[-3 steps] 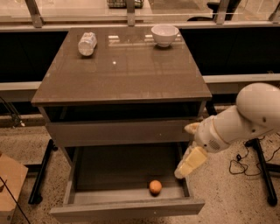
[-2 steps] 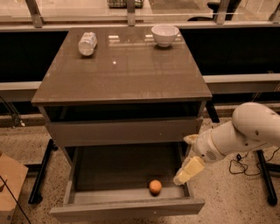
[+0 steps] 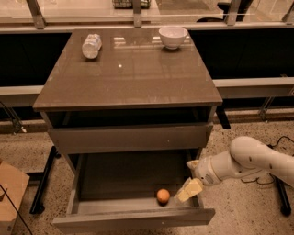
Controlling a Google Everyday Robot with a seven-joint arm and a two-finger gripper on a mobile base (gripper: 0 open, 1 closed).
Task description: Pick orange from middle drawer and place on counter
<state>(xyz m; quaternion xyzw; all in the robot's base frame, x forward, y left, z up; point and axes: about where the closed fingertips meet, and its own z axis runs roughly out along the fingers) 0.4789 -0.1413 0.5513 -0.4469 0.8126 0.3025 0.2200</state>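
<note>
One round orange (image 3: 162, 196) lies in middle drawer (image 3: 133, 219), tool (image 3: 189, 189) just beside.

Speckled floor (image 3: 243, 131) below; dark panels (image 3: 250, 55) behind, metal posts (image 3: 137, 8) above them; cardboard box (image 3: 11, 193) at left edge; warm, dim light; gripper (image 3: 189, 189) low in the drawer (image 3: 133, 220), right front corner.

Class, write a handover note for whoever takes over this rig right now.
The hand is low at the right end of the open middle drawer, beside the orange, not holding it.
The orange lies on the drawer floor near its front wall.
The counter carries a bowl and a bottle at the back.
Done: drawer open. Left: grasp the orange, lift it, set it on the counter.
</note>
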